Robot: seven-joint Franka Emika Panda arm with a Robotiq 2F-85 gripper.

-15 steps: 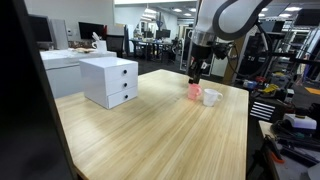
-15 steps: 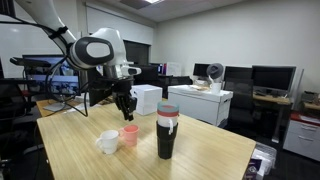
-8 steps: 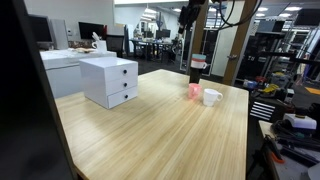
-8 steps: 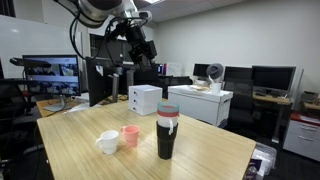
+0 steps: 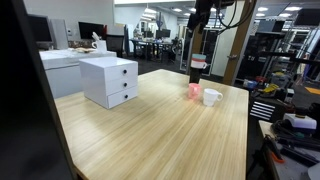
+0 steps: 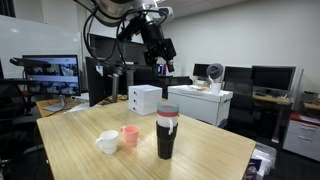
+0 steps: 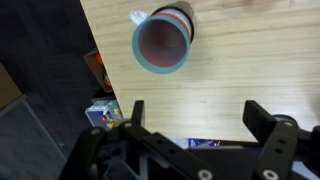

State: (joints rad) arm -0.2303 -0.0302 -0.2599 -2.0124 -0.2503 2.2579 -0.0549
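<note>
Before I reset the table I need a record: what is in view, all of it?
table: one, light wood, under everything else listed but the monitors
drawers: one unit, white, on the table, apart from the cups
stack: one, white, red and teal cups nested in a black tumbler, upright near the cup
cup: one, pink, beside the mug
mug: one, white, beside the cup
monitors: several, black, on desks behind
gripper: one, black, open and empty, high over the stack
</note>
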